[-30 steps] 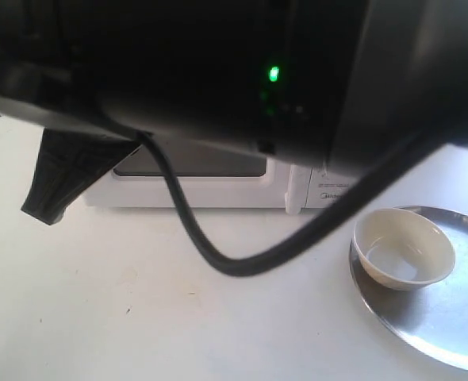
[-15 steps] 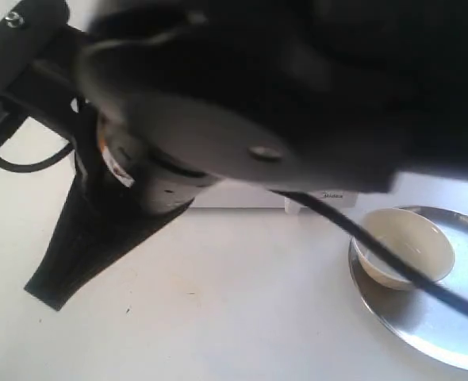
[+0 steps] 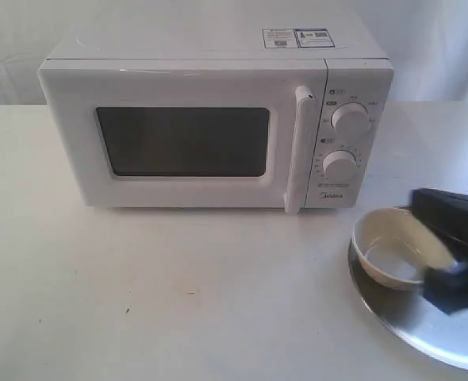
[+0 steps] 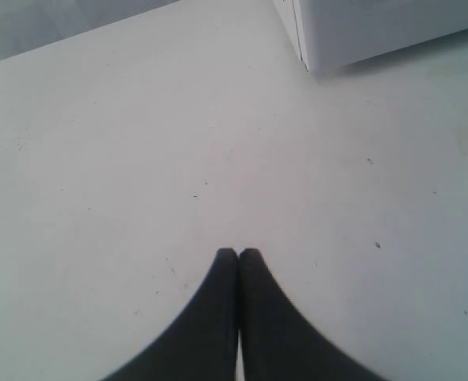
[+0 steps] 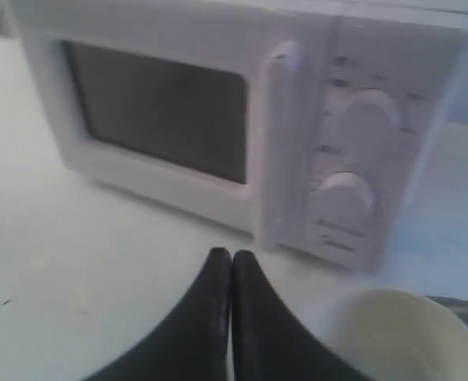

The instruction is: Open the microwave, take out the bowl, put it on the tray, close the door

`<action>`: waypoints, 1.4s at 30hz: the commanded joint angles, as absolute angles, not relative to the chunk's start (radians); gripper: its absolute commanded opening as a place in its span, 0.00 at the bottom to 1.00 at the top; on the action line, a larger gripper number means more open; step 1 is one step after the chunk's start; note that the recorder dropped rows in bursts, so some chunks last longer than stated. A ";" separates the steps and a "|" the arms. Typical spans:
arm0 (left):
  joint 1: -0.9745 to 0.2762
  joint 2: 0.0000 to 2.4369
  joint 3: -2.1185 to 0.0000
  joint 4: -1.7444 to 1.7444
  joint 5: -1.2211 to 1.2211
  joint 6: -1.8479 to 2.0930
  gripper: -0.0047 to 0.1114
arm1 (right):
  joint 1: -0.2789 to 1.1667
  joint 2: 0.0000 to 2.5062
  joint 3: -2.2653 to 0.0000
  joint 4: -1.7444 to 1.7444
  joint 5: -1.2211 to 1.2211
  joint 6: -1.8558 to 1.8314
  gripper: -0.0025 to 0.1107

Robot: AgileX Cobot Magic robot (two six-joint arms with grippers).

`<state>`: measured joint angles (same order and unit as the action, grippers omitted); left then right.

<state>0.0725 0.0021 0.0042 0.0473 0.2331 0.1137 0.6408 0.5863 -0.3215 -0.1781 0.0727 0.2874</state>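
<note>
Cream-beige round bowl (image 3: 389,248) sits on the large round shiny silver tray (image 3: 408,327) at the lower right of the exterior view. A blurred dark arm part (image 3: 452,214) hides the bowl's right side, and the frame edge cuts the tray off. One white boxy microwave (image 3: 210,71) fills the upper middle, its white door (image 3: 178,190) shut, with two round white knobs (image 3: 350,119). Two pincers show, the left gripper (image 4: 238,252) and the right gripper (image 5: 232,254), each with fingers pressed together, gripping nothing.
</note>
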 commanded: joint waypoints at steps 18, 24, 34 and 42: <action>0.069 0.000 0.000 0.045 0.231 0.109 0.04 | 0.349 0.000 0.000 -0.176 -0.006 0.291 0.02; 0.069 0.000 0.000 0.045 0.231 0.109 0.04 | 0.349 0.000 0.000 -0.172 0.032 0.291 0.02; 0.069 0.000 0.000 0.045 0.231 0.109 0.04 | 0.349 0.000 0.000 0.009 0.280 0.239 0.02; 0.069 0.000 0.000 0.045 0.231 0.109 0.04 | 0.349 0.000 0.000 0.000 0.317 -0.030 0.02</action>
